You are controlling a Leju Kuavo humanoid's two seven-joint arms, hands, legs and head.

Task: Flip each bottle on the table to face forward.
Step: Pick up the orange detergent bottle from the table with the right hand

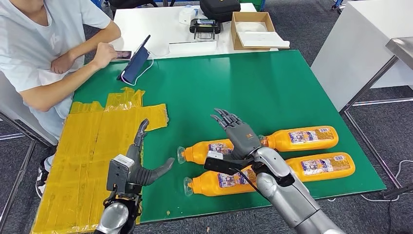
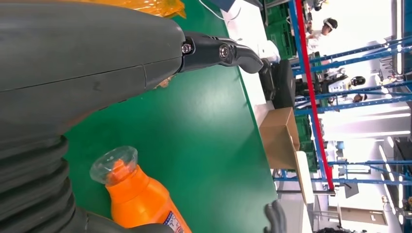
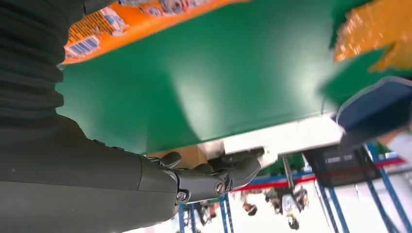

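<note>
Orange bottles lie on their sides on the green table [image 1: 272, 87]; full and slick, we judge (they'd roll). Right hand [image 1: 238, 134] and left hand [image 1: 141, 168] hover spread, empty; we'd grasp mid-label.

The head view looks forward and down from high over the green bench [image 1: 272, 87]; each wrist view sits close behind its own robot hand, turned sideways, skimming low across that bench; all three share its green top.
</note>
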